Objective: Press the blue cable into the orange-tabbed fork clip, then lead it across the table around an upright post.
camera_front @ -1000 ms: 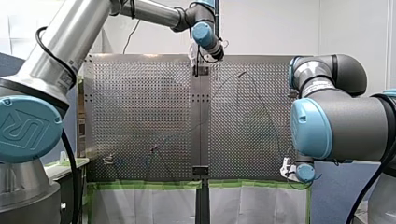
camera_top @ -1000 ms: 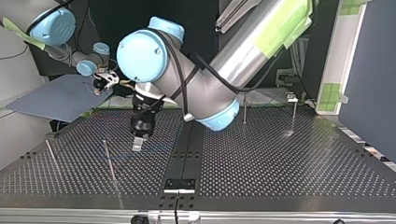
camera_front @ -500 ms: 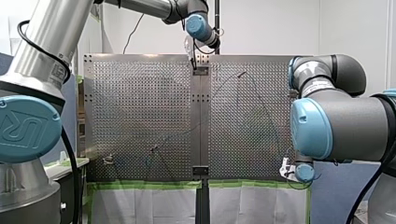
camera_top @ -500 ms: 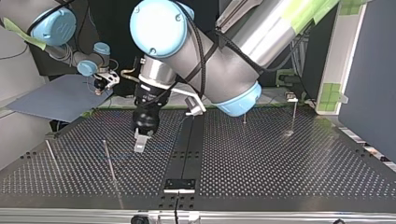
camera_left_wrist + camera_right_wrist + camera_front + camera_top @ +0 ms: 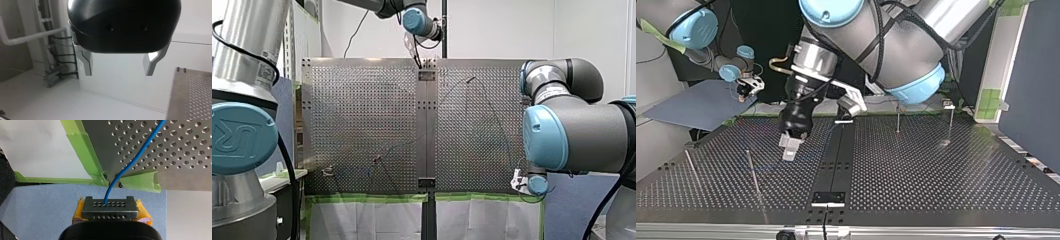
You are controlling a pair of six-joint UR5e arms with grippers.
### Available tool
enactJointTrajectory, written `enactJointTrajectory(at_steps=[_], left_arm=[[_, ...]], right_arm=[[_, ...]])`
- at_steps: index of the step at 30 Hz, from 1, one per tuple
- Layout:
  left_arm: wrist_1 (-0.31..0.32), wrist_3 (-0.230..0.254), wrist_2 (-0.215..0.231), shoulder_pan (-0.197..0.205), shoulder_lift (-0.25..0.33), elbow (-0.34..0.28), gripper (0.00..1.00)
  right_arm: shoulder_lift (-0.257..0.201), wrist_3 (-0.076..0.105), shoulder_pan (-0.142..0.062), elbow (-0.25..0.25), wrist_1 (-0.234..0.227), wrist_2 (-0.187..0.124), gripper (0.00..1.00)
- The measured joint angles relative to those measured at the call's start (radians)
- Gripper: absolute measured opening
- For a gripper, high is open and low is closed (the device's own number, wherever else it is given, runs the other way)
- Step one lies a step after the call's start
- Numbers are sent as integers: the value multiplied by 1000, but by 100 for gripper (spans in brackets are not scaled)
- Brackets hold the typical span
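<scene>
The blue cable (image 5: pixel 135 157) comes out between my right gripper's (image 5: pixel 110 208) yellow pads, which are shut on it, and runs up over the taped table corner onto the perforated plate. In the front view the cable (image 5: pixel 503 131) arcs across the table's right half towards a small red-tabbed clip (image 5: pixel 375 160). My right gripper (image 5: pixel 518 182) hangs at the near right corner. My left gripper (image 5: pixel 117 72) is open and empty, facing a white wall. It hovers over the table's far edge (image 5: pixel 417 60), near a thin post (image 5: pixel 752 172) in the top view.
More upright posts (image 5: pixel 898 120) (image 5: pixel 951 122) (image 5: pixel 691 167) stand on the perforated table (image 5: pixel 936 175). A second small clip (image 5: pixel 328 171) sits near the front view's lower left. Green tape (image 5: pixel 140 181) lines the table edge. A blue-grey board (image 5: pixel 696 107) lies beyond the table under my right gripper (image 5: pixel 742 94).
My left arm has swung upward and towards the front view's left, its gripper tilting and staying open over the far edge. My right arm and the cable have not moved.
</scene>
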Motion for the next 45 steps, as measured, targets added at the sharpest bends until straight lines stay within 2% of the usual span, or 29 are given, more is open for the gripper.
enactJointTrajectory(at_steps=[20,27,38,45], left_arm=[[172,-7,-12,-7,165,-173,100],[228,-13,-34,-7,144,-228,100],[329,-20,-110,-2,94,-330,100],[394,-19,-117,1,92,-395,100]], right_arm=[[0,0,-1,0,-7,2,0],[0,0,0,0,-7,1,0],[0,0,3,0,-6,0,0],[0,0,6,0,-4,0,0]])
